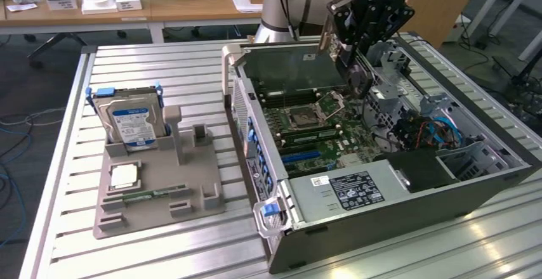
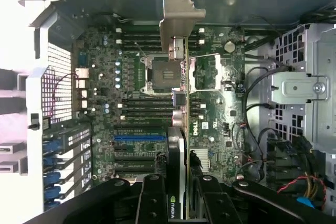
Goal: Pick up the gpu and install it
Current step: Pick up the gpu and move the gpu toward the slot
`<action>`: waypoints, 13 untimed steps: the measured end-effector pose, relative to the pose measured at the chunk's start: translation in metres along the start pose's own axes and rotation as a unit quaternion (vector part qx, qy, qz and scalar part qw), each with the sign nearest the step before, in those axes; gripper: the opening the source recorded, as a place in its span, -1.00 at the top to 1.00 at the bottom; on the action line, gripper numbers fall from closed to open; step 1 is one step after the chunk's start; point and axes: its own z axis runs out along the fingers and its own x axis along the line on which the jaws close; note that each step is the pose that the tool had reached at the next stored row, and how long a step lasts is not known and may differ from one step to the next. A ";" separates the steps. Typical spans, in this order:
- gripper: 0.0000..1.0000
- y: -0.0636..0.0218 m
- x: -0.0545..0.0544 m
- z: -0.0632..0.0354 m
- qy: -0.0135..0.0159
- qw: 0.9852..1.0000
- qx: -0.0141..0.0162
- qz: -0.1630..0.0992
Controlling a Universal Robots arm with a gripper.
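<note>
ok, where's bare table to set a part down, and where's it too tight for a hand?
Free: the table slats behind the hard drive up to the far edge, and the slats on the near side of the grey tray. Tight: the strip between tray and computer case, and inside the case, where the gripper holds the gpu over the motherboard.

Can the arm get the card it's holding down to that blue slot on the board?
Probably yes. The gripper holds the gpu edge-on over the open case, whose side is off, and the blue slot lies bare on the motherboard with no cable or part across it that I can see.
</note>
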 end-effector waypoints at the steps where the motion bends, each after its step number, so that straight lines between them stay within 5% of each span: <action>1: 0.46 0.0002 -0.003 0.0000 0.000 1.000 0.000 0.000; 13: 0.46 0.0033 -0.043 0.0006 0.000 1.000 0.000 0.000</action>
